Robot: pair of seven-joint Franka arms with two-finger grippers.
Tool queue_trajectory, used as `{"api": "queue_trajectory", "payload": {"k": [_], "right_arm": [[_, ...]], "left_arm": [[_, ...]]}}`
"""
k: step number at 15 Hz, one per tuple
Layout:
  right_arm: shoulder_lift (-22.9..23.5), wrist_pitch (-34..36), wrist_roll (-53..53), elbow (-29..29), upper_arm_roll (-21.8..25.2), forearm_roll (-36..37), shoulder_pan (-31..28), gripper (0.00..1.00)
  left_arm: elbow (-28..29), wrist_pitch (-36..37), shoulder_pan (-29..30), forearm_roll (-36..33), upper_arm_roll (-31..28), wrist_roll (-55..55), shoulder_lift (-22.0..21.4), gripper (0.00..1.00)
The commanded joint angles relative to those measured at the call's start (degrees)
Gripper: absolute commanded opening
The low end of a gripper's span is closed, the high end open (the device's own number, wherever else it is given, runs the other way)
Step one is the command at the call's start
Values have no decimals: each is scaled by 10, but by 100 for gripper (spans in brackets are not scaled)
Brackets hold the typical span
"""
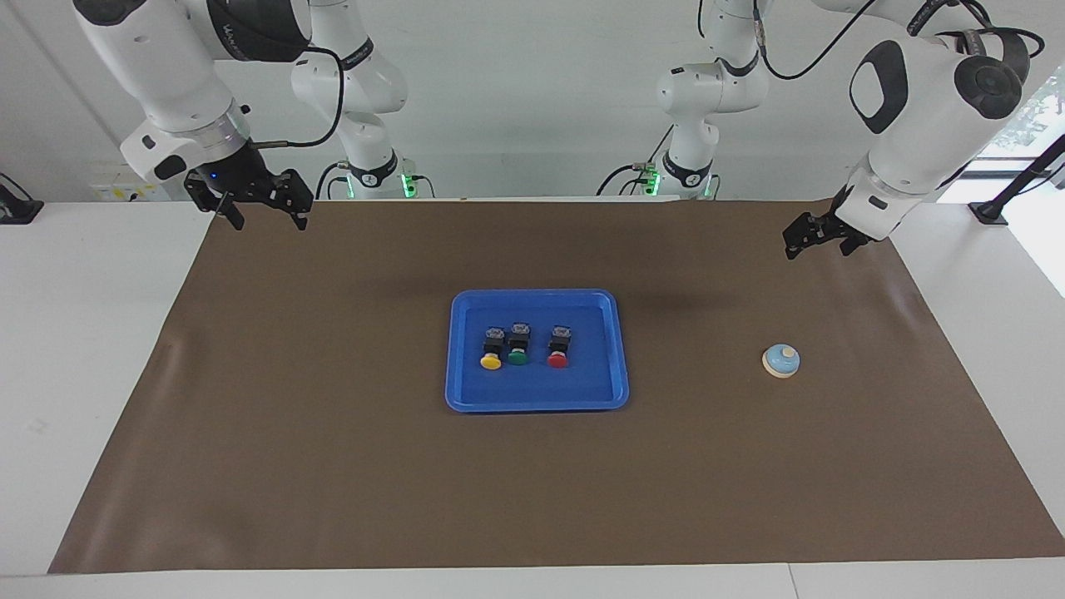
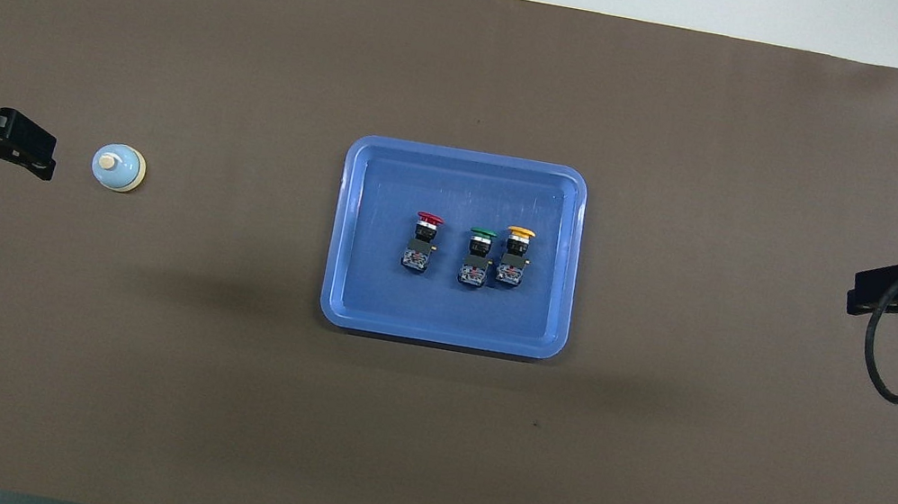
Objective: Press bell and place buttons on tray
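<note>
Left pincer point(image 1: 817, 236), open and empty at right of frame, hangs above bell point(image 1: 781, 361); right pincer point(image 1: 262, 206) open, waiting upper left.

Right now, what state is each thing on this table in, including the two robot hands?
Bell: upright on the brown mat, untouched.
Yellow button: lying in the tray.
Green button: lying in the tray.
Red button: lying in the tray.
Tray: flat, holding three buttons.
Left gripper: open, empty, raised.
Right gripper: open, empty, waiting.
</note>
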State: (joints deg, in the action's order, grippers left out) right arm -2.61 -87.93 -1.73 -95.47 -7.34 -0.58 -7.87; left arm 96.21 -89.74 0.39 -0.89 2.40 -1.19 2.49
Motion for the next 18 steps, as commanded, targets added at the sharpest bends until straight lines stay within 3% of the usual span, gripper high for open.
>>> {"api": "queue_trajectory", "payload": {"k": [1,12,18], "right_arm": [[-8,4,9,-5,-3,-8,-7,100],[-7,4,9,-5,-2,-8,-2,100],[-12,4,9,-5,7,-8,87,100]], "left_arm": [[-51,26,0,-10,-4,5,25,100],[-42,17,-2,-8,-5,1,15,100],[-42,18,2,-7,-5,1,15,100]]}}
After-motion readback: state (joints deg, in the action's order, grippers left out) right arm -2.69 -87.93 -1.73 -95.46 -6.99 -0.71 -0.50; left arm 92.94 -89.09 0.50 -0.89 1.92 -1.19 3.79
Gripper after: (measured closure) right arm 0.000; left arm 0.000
